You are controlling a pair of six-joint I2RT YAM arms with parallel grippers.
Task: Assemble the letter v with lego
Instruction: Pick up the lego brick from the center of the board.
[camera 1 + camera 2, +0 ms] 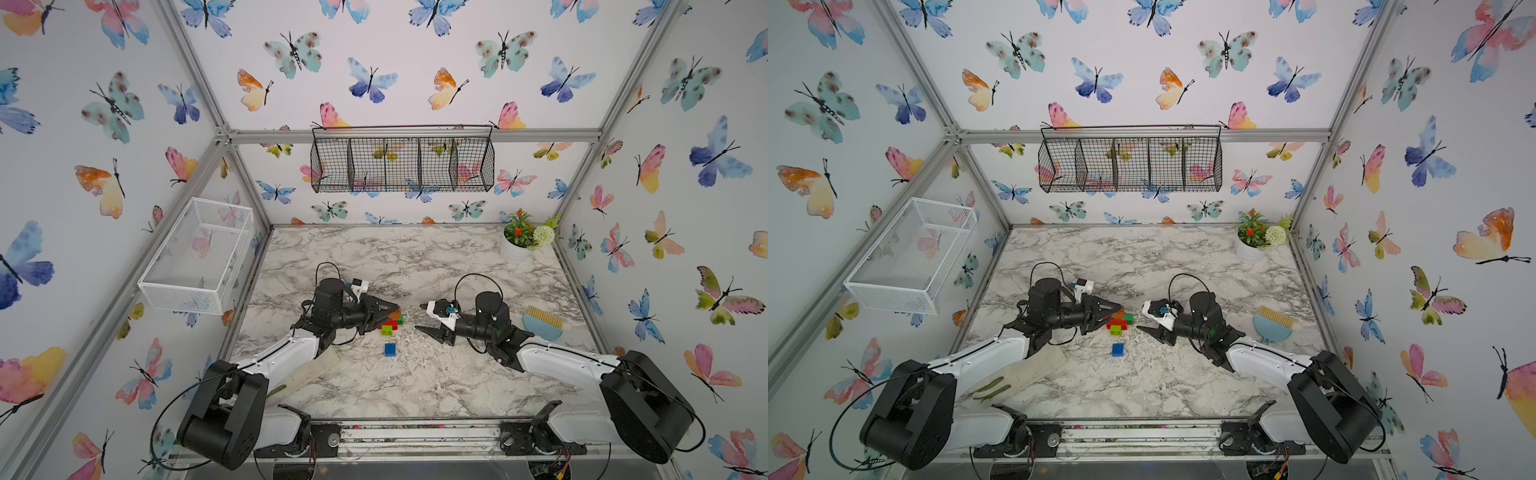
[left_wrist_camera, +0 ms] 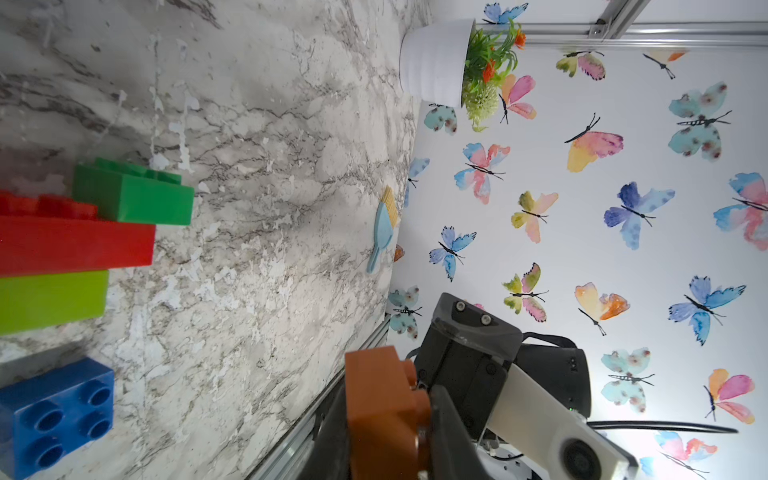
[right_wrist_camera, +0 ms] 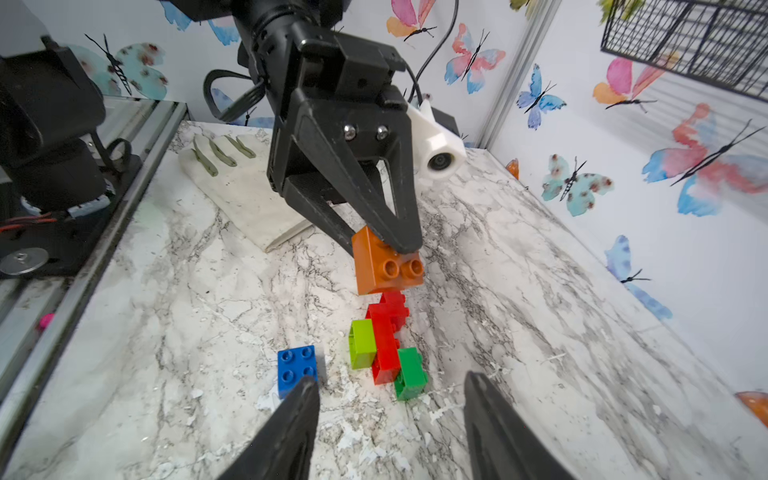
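Right wrist: we see left tool (image 3: 380, 245) clamped on orange brick (image 3: 384, 268) above red bricks (image 3: 384, 332); right tool (image 3: 390, 380), jaws apart.

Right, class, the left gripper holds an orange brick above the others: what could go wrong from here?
1. The orange brick sits tilted in the left gripper, pinched near one end; it may slip or seat crooked.
2. The red and green cluster lies unheld, the right gripper open; pressing could shove it.
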